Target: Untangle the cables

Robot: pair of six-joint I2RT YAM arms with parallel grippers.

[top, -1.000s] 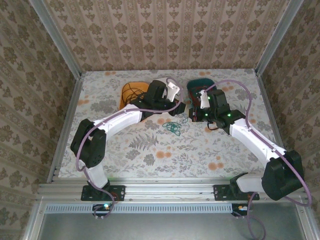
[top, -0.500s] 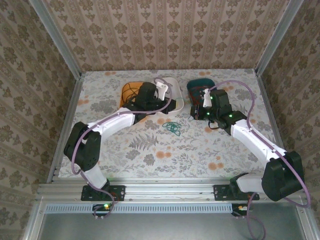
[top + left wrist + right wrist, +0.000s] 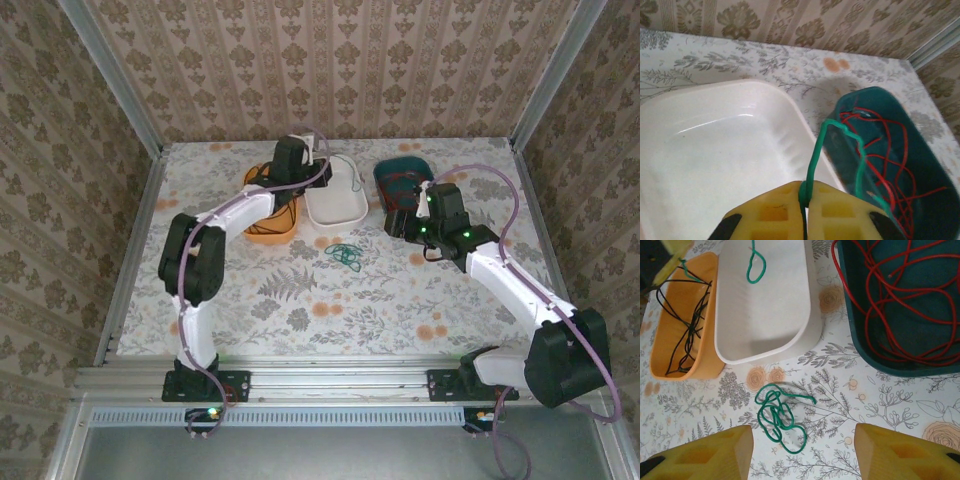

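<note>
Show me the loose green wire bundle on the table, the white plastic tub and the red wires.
Loose green wire bundle [image 3: 777,417]: right wrist view, centre of coils.
White plastic tub [image 3: 765,310]: right wrist view, bare floor.
Red wires [image 3: 875,280]: right wrist view, tangle's middle.

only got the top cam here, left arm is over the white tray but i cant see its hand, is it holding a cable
Observer: Yes. On the left wrist camera the left hand is shut on a thin green cable, pinched above the white tray.
Operator: does that cable reach into the tray
Observer: The right wrist camera shows its end as a small loop hanging over the tray's floor. I cannot tell whether it touches.
Operator: and the other arm
Observer: The right hand is open and holds nothing. It is above the table, near a loose green tangle.
</note>
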